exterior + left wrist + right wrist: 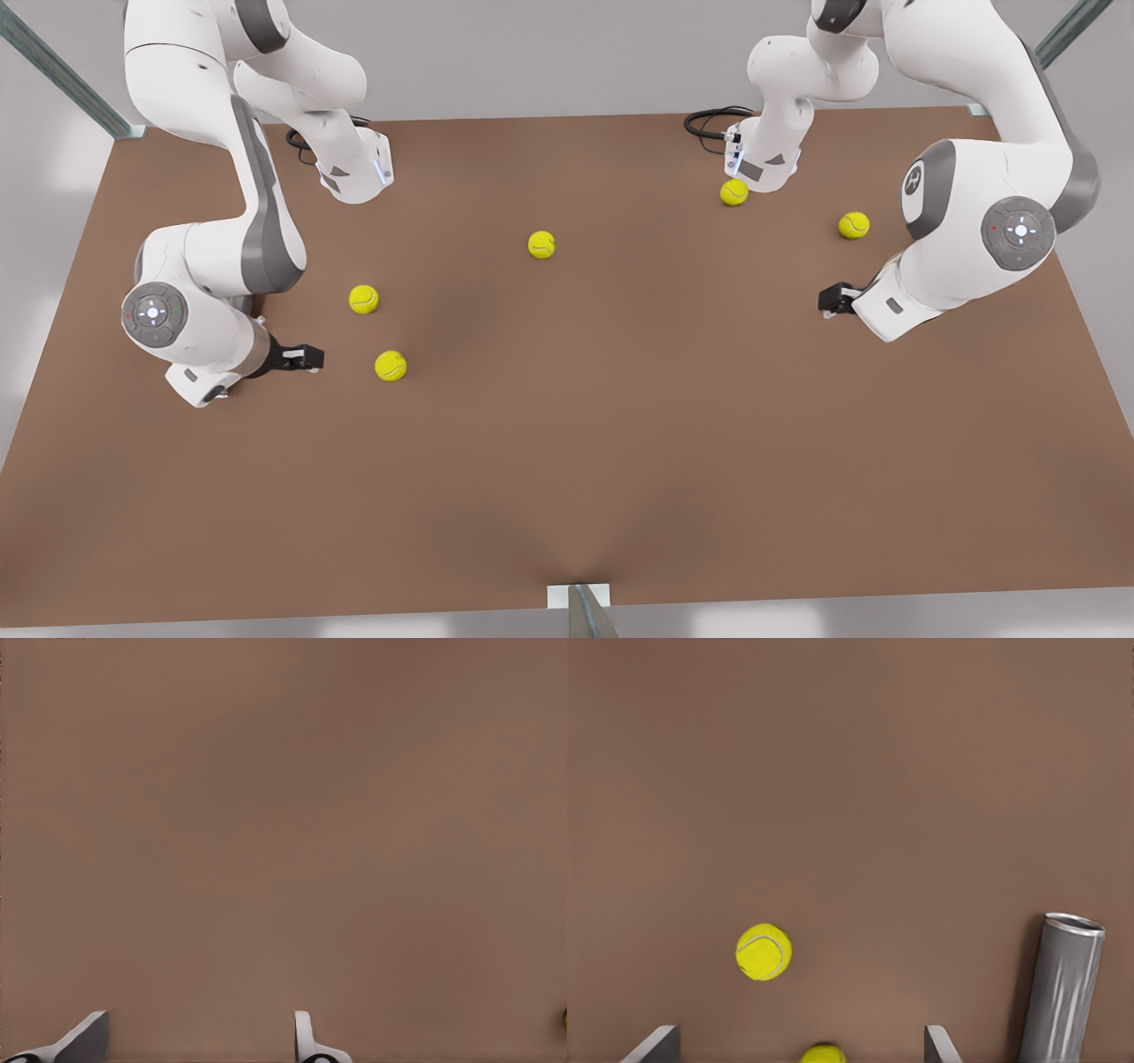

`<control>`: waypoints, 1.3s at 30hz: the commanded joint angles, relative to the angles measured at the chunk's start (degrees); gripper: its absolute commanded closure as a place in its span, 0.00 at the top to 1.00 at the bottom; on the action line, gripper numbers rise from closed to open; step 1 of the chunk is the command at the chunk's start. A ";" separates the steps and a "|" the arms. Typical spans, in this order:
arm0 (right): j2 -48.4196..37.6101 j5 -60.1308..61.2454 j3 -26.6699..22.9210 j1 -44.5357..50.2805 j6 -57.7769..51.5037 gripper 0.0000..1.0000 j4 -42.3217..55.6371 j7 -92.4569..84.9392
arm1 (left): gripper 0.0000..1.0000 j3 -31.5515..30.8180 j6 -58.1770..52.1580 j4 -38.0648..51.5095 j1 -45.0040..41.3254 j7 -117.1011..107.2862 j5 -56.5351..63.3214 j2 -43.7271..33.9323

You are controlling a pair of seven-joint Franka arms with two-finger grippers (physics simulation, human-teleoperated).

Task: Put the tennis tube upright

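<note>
Right tool (314, 359), at 9 o'clock on the surface (567, 461), gapes empty near the tennis tube (1061, 988), probably to line up a grasp. Left tool (827, 301), at 3 o'clock, waits spread and empty.

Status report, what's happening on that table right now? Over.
Right gripper open, low, front view's left; left gripper open, opposite side. Tennis tube near right gripper, not gripped. Two tennis balls close by.

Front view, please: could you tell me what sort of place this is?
Likely a simulated robot test bench: a plain brown table, yellow tennis balls scattered on it, and two white arms whose left gripper and right gripper, both open, hover low at opposite sides.
</note>
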 commanded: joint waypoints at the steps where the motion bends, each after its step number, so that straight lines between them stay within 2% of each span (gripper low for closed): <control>1: 0.08 -0.21 0.07 -0.23 0.00 1.00 0.12 -0.29 | 1.00 0.00 0.00 0.00 -0.01 0.01 0.93 0.00; 3: 1.22 -0.12 0.07 -0.67 -0.17 1.00 -0.32 0.32 | 1.00 0.00 -0.09 0.00 -0.01 -0.08 0.93 0.08; 7: 0.17 -0.39 -0.02 -8.40 -13.62 1.00 -0.50 -0.03 | 1.00 0.00 -0.09 0.00 -0.10 -0.08 0.93 0.26; 9: -0.79 -4.42 -0.02 -12.27 -13.27 1.00 -2.78 -0.64 | 1.00 0.00 -0.09 0.00 -0.10 -0.08 0.93 0.26; 12: 0.61 -6.45 0.16 -27.20 -3.27 1.00 -7.96 -16.46 | 1.00 -0.09 -0.09 0.00 -0.10 -0.08 0.93 0.44; 14: 0.52 -6.45 0.16 -31.78 8.78 1.00 -18.69 -19.10 | 1.00 -0.09 -0.09 0.00 -0.27 -0.08 0.93 0.44; 19: 1.22 -5.04 0.25 -32.13 12.56 1.00 -22.29 -21.39 | 1.00 -0.35 -0.18 0.00 -0.27 -0.08 0.93 0.44; 24: 5.01 -5.04 0.25 -32.75 27.68 1.00 -26.87 -24.02 | 1.00 -0.44 -0.18 0.00 -0.19 -0.08 0.93 0.44; 30: 5.36 -5.13 0.25 -32.05 28.04 1.00 -29.15 -24.02 | 1.00 -0.44 -0.35 -0.26 -0.27 -0.08 0.93 0.52; 36: 2.02 -5.31 0.25 -32.22 28.47 1.00 -34.07 -24.02 | 1.00 -0.44 -0.44 -0.35 -0.19 -0.08 0.93 0.79; 39: 2.46 -5.75 0.25 -32.49 35.59 1.00 -34.25 -24.11 | 1.00 -0.44 -0.44 -0.35 -0.19 -0.08 0.93 0.87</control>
